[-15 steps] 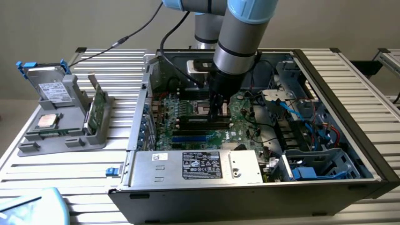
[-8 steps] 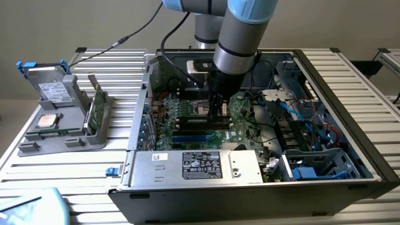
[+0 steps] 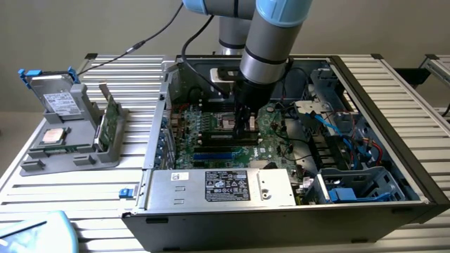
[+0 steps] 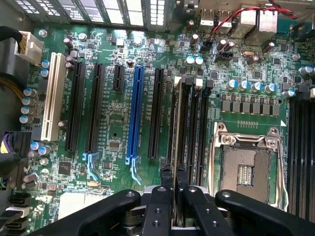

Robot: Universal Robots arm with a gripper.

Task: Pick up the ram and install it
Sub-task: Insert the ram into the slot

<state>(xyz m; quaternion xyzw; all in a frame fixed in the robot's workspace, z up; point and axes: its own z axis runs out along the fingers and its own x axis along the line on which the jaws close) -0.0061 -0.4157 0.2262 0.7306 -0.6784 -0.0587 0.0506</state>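
The arm (image 3: 264, 58) reaches down into the open computer case (image 3: 393, 174), which lies on its side on the slatted tabletop (image 3: 63, 197). Its jaws stand close together, nearly shut, pinching the top edge of the ram (image 4: 177, 128) from both sides. The ram stands on edge, upright, in line with 1 of the black memory slots (image 4: 199, 132) on the motherboard (image 4: 113, 137), just beside the open processor socket (image 4: 246, 169). It seems to sit in that slot, though how deep is hard to tell from here. On the other side of the memory slots lie the blue expansion slot (image 4: 137, 113) and, farther off, the white one (image 4: 51, 98). In the exterior view the silver power supply (image 3: 225, 187) fills the near end of the case. At the exterior view's left, well apart from the case, a grey holder (image 3: 70, 155) carries a square processor chip (image 3: 55, 136), a hard drive (image 3: 62, 103) and 1 broader green board (image 3: 109, 124) standing upright.
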